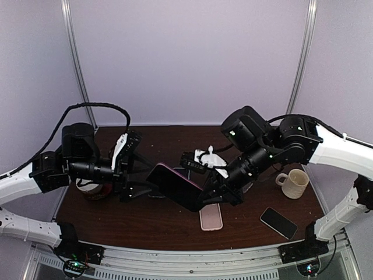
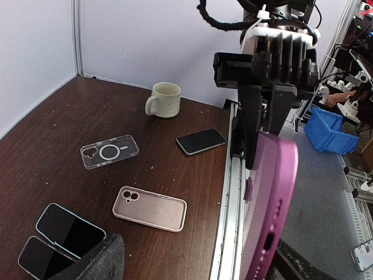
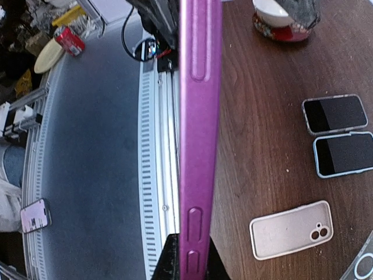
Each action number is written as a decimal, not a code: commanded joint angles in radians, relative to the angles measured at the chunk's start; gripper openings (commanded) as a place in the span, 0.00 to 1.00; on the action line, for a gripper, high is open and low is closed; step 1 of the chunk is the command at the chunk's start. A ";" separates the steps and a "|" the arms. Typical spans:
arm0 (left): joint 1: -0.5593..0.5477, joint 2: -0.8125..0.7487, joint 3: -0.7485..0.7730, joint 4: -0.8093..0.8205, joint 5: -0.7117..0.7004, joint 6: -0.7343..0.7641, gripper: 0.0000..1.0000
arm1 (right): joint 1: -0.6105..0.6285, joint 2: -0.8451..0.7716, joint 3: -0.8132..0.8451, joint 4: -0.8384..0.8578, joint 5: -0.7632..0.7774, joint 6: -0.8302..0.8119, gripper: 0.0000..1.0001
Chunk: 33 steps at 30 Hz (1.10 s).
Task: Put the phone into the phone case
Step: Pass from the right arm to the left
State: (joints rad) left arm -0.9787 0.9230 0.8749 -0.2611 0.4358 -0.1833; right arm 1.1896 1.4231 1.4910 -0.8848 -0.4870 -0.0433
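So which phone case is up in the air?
The purple case, gripped by the right gripper above the table. The pink case and the clear case both lie flat on the table.

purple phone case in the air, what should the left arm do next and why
Probably shut the left gripper on the purple phone case: its open fingers flank the free end, while the right gripper pinches only the other end in mid-air.

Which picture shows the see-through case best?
Left wrist: the clear case lies whole and flat. Right wrist catches only a corner at the frame edge. In the top view I cannot make it out.
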 commanded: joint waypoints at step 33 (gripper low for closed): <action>-0.043 -0.018 -0.039 0.247 -0.064 -0.045 0.00 | -0.009 -0.157 -0.164 0.300 0.306 -0.067 0.84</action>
State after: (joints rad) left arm -1.0225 0.9829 0.8738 -0.2573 0.4850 -0.1619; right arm 1.1938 1.4185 1.5116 -0.9295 -0.3111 -0.1841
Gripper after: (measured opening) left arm 0.077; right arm 0.675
